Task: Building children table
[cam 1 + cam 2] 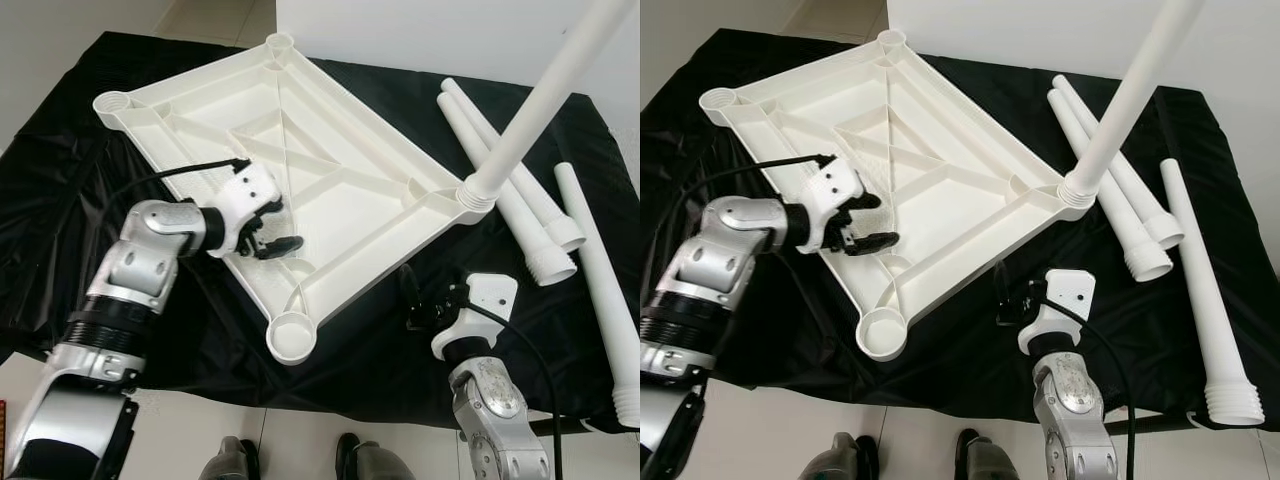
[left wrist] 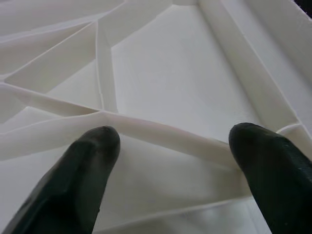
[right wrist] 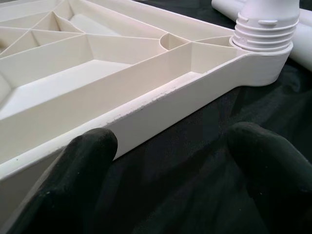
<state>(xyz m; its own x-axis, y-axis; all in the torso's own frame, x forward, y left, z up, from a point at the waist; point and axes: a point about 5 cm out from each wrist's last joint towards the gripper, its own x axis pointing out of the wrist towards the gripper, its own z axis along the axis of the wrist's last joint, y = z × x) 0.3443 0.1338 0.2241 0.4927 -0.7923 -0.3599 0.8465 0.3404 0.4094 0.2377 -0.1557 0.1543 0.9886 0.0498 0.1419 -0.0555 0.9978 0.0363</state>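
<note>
White plastic makes up every part of the kit, laid out on a black cloth (image 1: 380, 340) over the work surface. Nearest the robot, the right gripper (image 1: 418, 300) hovers low over the cloth just beside the near short edge of the upturned tabletop (image 1: 330, 190); its fingers (image 3: 87, 161) are spread and hold nothing. The left gripper (image 1: 270, 235) is over the tabletop's underside, near the nearest corner socket (image 1: 292, 336); its fingers (image 2: 92, 156) are spread on either side of a stiffening rib (image 2: 161, 134) without pinching it.

The tabletop lies ribs up, tilted diagonally on the cloth. One leg (image 1: 540, 95) stands fitted in the right-hand corner socket (image 1: 474, 195) and leans up and away from the tabletop. Three loose legs lie to the right of the tabletop: two (image 1: 500, 170) close together just beyond the fitted leg, and one (image 1: 600, 290) farther right, near the cloth's edge. The far corner sockets (image 1: 112, 102) are vacant.

Step in hand, as judged: leg fitting, one of four done. The next move likely calls for steadying the tabletop with the left gripper while the right reaches to a loose leg, grips it near the threaded end, and brings it upright over a vacant socket.
</note>
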